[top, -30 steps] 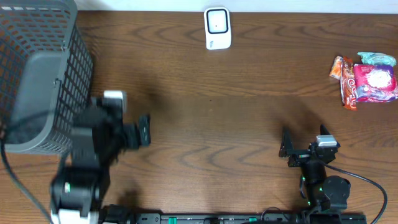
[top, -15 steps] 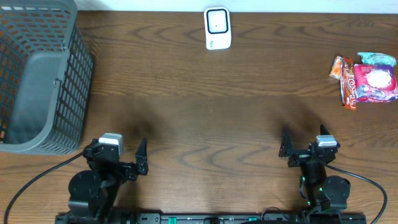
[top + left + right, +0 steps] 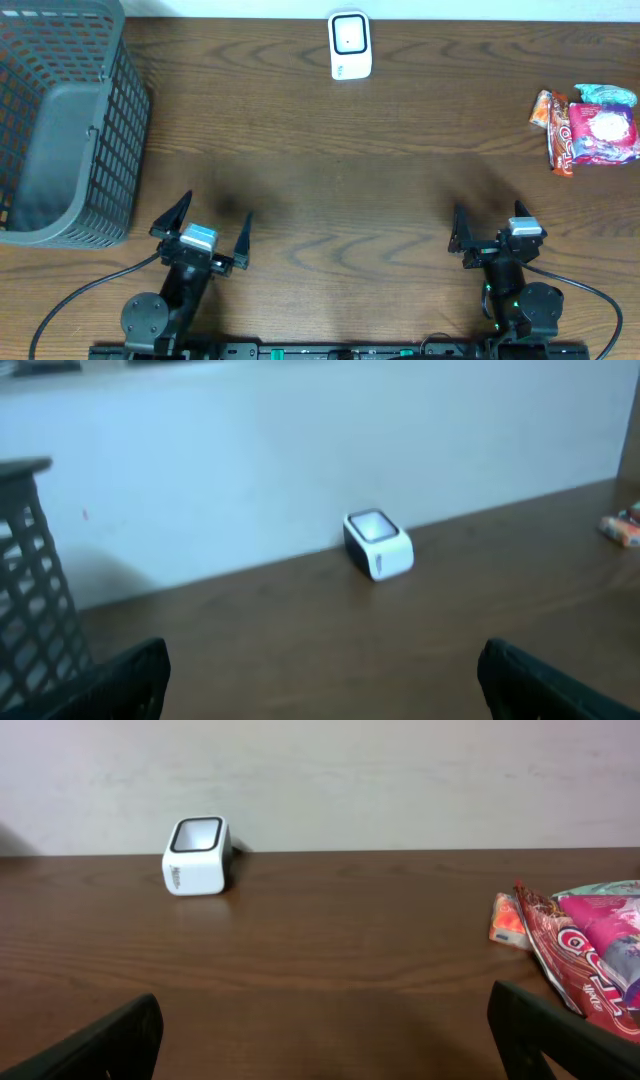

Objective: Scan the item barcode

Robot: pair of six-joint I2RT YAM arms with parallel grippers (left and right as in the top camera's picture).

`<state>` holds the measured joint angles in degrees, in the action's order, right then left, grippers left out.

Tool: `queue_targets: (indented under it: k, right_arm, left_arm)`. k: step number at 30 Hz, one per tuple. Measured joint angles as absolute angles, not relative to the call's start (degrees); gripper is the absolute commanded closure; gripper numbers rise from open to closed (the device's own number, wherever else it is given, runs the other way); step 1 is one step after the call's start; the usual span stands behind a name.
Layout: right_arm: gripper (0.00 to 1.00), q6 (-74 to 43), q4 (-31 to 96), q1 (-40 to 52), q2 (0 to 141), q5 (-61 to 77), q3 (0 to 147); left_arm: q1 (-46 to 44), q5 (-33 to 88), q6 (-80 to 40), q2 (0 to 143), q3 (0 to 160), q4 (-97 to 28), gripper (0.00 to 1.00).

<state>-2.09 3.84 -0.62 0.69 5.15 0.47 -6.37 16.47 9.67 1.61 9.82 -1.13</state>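
While both grippers wait at the near edge, nothing is in hand: left gripper [image 3: 218, 206] jaws spread wide, empty; right gripper [image 3: 488, 210] likewise wide, empty.

Snack packets [image 3: 590, 130] lie at the far right of the table [image 3: 350, 150], well apart from either gripper, nearer the right one. Two at least: a pink packet [image 3: 605, 125] overlapping a red packet [image 3: 558, 145]. An orange end shows at the left; cannot tell if it is a third.

Likely light, soft, crinkly foil; slippery, and would buckle if squeezed mid-body. Best hold: pinch a sealed end seam, one packet only.

Red packet's long axis seems to run near-to-far, slightly skewed, far end leaning left. Pink one looks squarish, printed face up; axis unclear. No barcode visible, probably underneath.

Scanner [image 3: 350, 45] sits far centre, window on its upper face, so the code side would need to face down over it. Basket [image 3: 70, 130] far left, not involved.
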Motion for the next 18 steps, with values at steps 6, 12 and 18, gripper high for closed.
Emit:
queue_targets:
  k: [6, 12, 18]
  right_arm:
    - [0.01, -2.09, 3.84, -0.62, 0.67, 5.15, 0.47]
    - [0.01, -2.09, 3.84, -0.62, 0.69, 5.15, 0.47]
    - [0.01, -2.09, 3.86, -0.62, 0.69, 5.15, 0.47]
  left_arm:
    - [-6.37, 16.69, 10.35, 0.69, 4.6, 11.0, 0.02]
    - [-5.72, 16.84, 10.37, 0.62, 0.78, 17.12, 0.02]
    - [-2.92, 16.84, 10.35, 0.6, 0.36, 13.28, 0.02]
